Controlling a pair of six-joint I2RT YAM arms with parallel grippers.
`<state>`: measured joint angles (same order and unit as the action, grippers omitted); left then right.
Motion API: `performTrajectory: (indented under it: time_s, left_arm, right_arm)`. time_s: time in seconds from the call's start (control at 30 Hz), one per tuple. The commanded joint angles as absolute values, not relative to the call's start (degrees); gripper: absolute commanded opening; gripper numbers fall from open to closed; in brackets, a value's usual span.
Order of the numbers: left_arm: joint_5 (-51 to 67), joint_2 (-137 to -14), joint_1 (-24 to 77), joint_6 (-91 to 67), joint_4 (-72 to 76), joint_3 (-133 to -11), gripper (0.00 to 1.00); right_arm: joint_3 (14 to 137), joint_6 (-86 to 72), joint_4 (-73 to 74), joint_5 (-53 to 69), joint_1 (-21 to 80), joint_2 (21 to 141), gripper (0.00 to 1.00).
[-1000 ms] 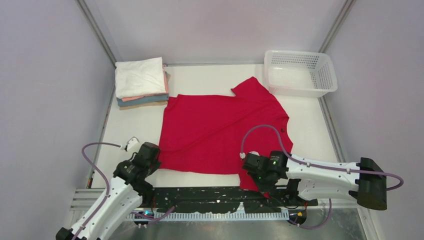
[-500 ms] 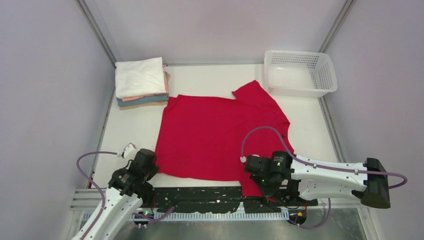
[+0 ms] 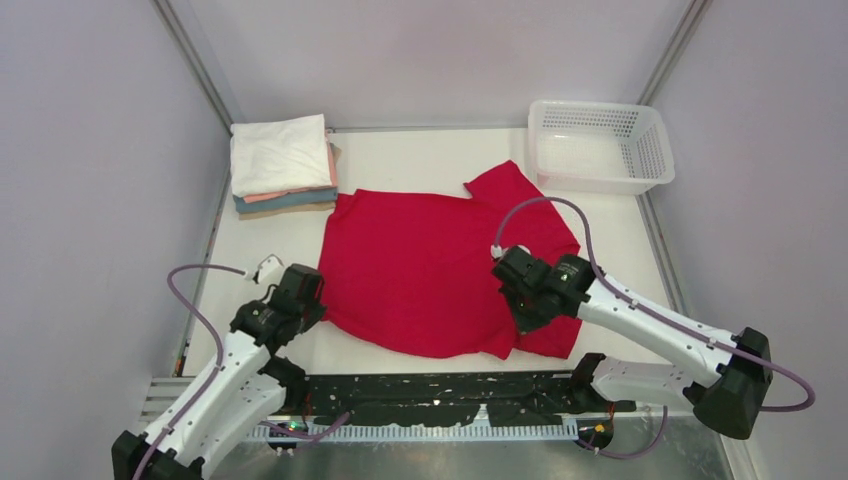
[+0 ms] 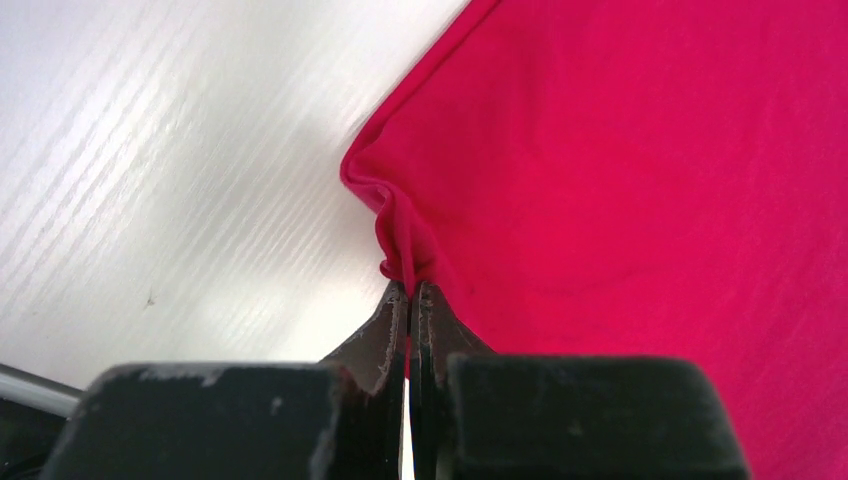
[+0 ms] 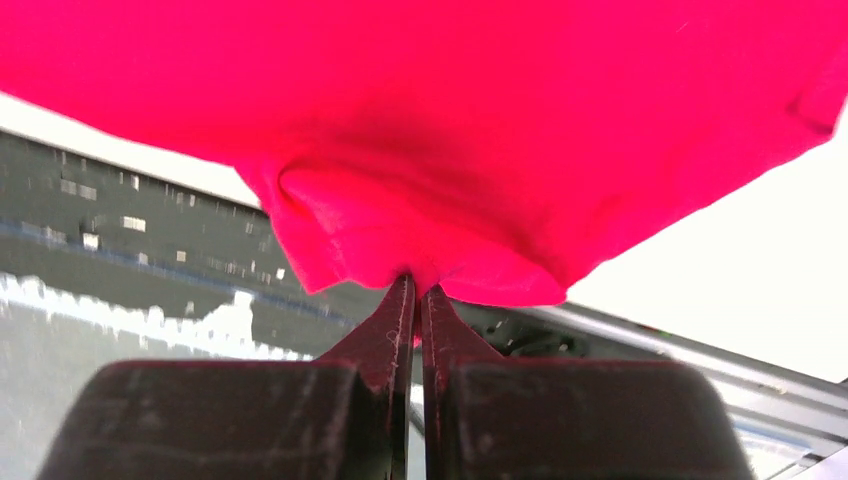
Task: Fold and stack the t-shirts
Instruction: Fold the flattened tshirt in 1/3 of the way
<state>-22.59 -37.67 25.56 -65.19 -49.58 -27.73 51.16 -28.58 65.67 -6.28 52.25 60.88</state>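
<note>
Scene: plain bright red cloth t-shirt (image 3: 425,260) lies spread mid-table, between the stack of folded white, salmon, teal and tan t-shirts (image 3: 282,165) at the far left corner and the white plastic mesh basket (image 3: 600,145) at far right. Step in hand, as judged: fold the near hem away over the body. Corners: left gripper (image 4: 411,292) is lifting the near left corner, low over the white table (image 4: 150,150); right gripper (image 5: 417,283) holds its corner raised clear of the surface. To do well: bring the left up level, carry both corners together with the hem taut, lay it square, let go only once down. The left fingers (image 4: 390,325) and right fingers (image 5: 392,325) are pressed nearly together, each pair pinching a small bunch of red hem at the tips.
</note>
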Motion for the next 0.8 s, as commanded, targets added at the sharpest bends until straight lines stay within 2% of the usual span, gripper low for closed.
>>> performTrajectory:
  time_s: [0.0,0.37,0.77]
  left_arm:
    - [-24.78,-44.84,22.68,-60.62,-42.58,-33.91,0.0]
    - [-18.77,-62.62,14.77,-53.8,-36.32,-41.45,0.0]
    - [-15.32,-72.39,11.0,-51.38,-34.05,-45.19,0.0]
  right_arm:
    - [56.7,-21.74,62.01,-13.41,46.38,64.57,0.06]
    - [64.42,-13.42,53.43,-16.55,34.78,75.63,0.06]
    - [71.62,-9.19,52.4,-15.89,28.84,85.98,0.06]
